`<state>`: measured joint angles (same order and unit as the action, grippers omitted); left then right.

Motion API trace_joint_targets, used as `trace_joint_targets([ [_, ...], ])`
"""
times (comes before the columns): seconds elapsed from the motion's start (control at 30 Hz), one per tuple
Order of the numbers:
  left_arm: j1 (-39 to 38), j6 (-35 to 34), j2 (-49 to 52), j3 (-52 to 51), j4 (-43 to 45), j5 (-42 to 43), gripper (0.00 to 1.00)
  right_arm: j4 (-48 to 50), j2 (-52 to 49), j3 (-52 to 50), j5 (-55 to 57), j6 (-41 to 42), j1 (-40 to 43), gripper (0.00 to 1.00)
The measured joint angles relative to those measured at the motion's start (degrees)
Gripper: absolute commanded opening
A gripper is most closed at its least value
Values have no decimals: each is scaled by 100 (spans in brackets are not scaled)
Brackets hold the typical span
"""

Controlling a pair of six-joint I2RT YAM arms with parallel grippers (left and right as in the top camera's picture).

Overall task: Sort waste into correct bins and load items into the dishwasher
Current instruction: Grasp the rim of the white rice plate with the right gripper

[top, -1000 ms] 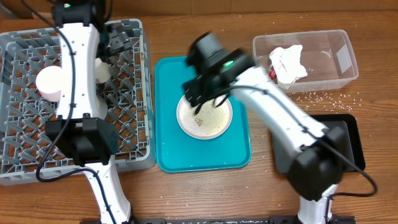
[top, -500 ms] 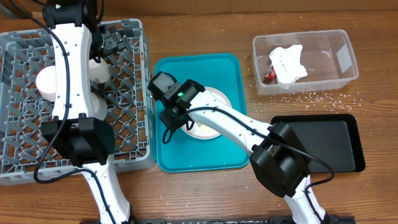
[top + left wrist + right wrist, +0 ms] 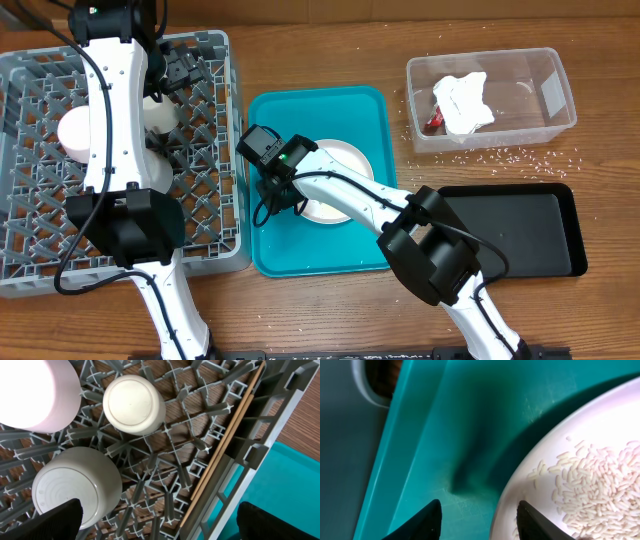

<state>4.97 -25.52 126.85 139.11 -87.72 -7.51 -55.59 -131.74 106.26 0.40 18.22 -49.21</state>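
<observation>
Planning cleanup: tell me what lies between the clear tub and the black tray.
Overhead view: scattered white rice grains on the wooden table between the clear tub and the black tray, nothing else.

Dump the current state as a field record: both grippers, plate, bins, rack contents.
left gripper: open, holding nothing, above dish rack
right gripper: open, one finger on each side of the plate rim
plate: on teal tray, rice grains on it
clear tub: holds napkin and red wrapper
black tray: nothing visible in it
rack contents: upturned cup, upturned bowl, pale round dish, chopsticks along one wall
loose grains: on table beside the tub
</observation>
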Motion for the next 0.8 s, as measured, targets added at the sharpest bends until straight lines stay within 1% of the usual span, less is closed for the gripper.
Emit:
trace_joint_targets([
  [0.1,0,0,0,0,-35,0,100,-15,0,0,0,85,-2,47],
  [0.3,0,0,0,0,-127,0,100,-46,0,0,13,149,-70,47],
  [0.47,0,0,0,0,-127,0,100,-50,0,0,184,197,-234,40],
  [0.57,0,0,0,0,-127,0,100,-48,0,0,378,310,-293,33],
  [0.7,0,-2,2,0,-129,0,100,-13,0,0,599,442,-295,20],
  [0.8,0,-2,0,0,-133,0,100,-9,0,0,734,511,-291,15],
])
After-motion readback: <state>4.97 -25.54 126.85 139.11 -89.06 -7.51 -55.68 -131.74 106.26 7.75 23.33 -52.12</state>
